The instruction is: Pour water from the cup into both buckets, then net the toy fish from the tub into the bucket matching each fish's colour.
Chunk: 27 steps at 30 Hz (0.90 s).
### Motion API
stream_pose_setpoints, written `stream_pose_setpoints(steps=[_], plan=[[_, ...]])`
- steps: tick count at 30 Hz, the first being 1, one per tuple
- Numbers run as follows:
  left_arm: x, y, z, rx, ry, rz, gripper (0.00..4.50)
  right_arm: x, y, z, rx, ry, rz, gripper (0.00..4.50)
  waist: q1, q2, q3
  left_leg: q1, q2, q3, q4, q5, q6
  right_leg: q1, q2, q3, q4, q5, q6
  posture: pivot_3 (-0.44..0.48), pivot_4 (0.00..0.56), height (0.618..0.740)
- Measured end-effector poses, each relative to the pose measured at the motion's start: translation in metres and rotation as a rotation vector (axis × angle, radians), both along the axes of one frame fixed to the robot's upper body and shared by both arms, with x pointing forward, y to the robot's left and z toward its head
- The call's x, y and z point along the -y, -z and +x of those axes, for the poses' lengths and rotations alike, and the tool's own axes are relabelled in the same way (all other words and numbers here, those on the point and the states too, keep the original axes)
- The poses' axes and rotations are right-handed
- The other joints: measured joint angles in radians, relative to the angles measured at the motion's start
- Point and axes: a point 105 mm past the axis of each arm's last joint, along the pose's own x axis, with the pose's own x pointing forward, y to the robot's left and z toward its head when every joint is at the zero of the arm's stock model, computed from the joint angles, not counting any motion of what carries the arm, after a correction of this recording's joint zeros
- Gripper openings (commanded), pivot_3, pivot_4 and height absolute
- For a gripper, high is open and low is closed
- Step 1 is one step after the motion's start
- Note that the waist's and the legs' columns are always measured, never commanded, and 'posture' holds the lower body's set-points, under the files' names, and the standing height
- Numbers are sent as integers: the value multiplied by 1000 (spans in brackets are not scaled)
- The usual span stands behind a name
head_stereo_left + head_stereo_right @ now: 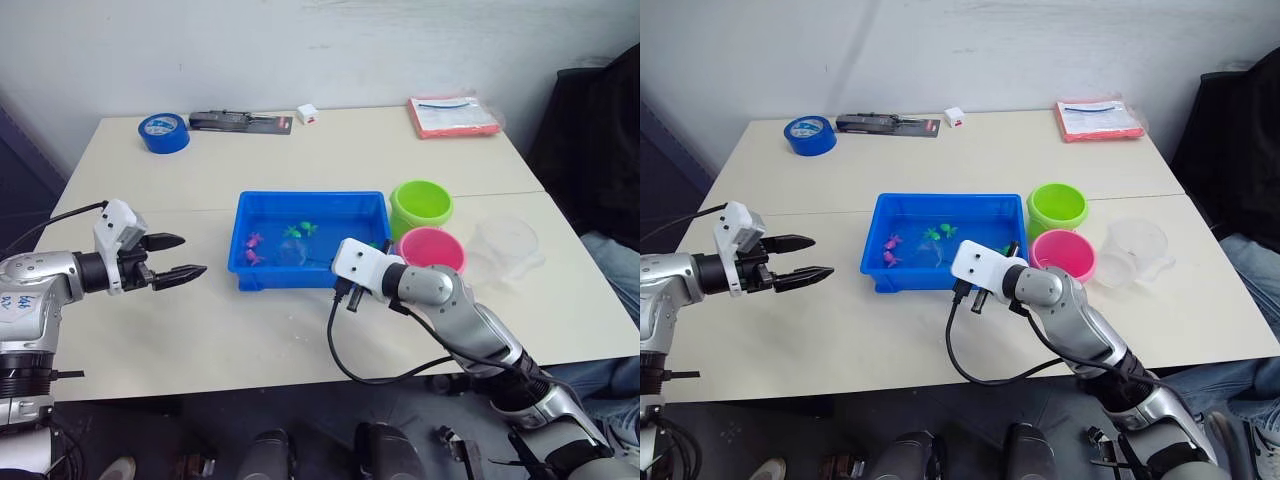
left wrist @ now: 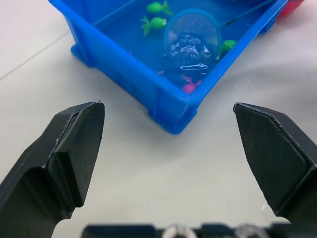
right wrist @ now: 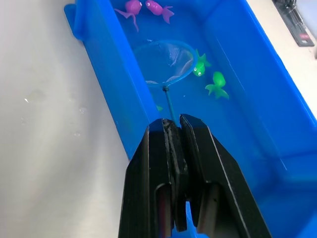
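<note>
The net (image 3: 164, 61) lay dipped in the tub (image 1: 262, 275), between pink fish (image 3: 148, 7) and green fish (image 3: 208, 74). The right claw (image 3: 173, 130) was clenched on its handle at the tub's near rim. The left claw (image 1: 178, 257) hung released beside the tub, above the table (image 1: 250, 330).

The right gripper (image 3: 174, 130) hides the net (image 3: 165, 61) handle's end between its fingers.
</note>
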Motion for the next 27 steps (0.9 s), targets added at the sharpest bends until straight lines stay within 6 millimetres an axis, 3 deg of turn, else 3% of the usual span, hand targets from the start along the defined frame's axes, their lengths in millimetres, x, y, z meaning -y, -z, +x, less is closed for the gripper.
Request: stream_pose_setpoints(steps=[12, 20, 27], plan=[[-6, -2, -4, -20, -15, 26, 4482, -12, 5, -6, 44, -98, -49, 782, -4, 0, 0, 1, 0, 0, -1, 0, -1, 0, 0, 0, 0, 0, 0, 0, 150, 737], [-7, -2, -7, -22, -22, 15, 4482, -40, 0, -17, 13, -184, 33, 782, -19, 0, 0, 1, 1, 0, -3, 0, -1, 0, -1, 0, 0, 0, 0, 0, 150, 737], [-5, -9, -8, 6, -21, 5, 4482, -48, -2, -17, -113, -154, 155, 782, -25, 0, 0, 2, 1, 0, -4, 0, -2, 0, -2, 1, 0, 0, 0, 0, 150, 737]])
